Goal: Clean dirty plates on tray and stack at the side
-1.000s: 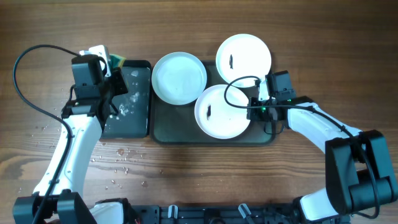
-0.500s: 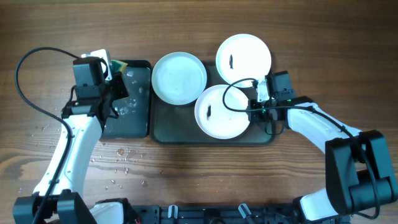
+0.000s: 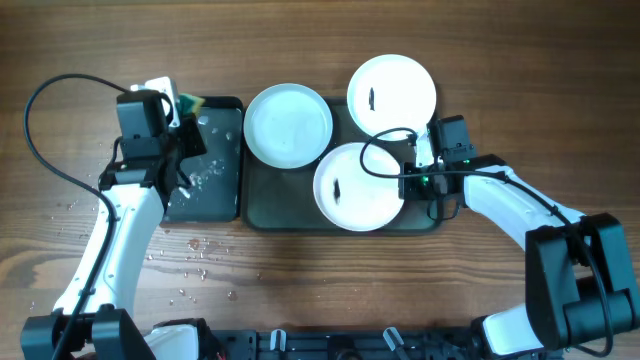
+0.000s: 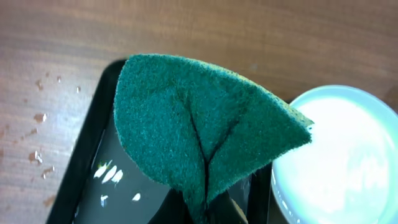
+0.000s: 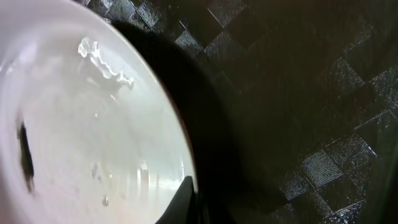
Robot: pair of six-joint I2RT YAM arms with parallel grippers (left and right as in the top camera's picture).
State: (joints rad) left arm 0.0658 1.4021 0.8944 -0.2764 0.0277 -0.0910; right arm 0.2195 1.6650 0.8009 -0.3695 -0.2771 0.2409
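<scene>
Two white plates (image 3: 391, 95) show small dark smears; the third plate (image 3: 288, 125) looks clean.

Left tool (image 4: 206, 210) seemingly hidden behind green pad (image 4: 199, 124), 1 dirty plate (image 5: 81, 130) cropped by frame edge

We see a narrow black tray (image 3: 220, 190), wet and glinting, left of centre on the wooden table (image 3: 300, 280). A folded green scouring pad (image 4: 199, 130) shows over its upper edge, and water droplets (image 3: 196, 245) spot the lower left.
</scene>
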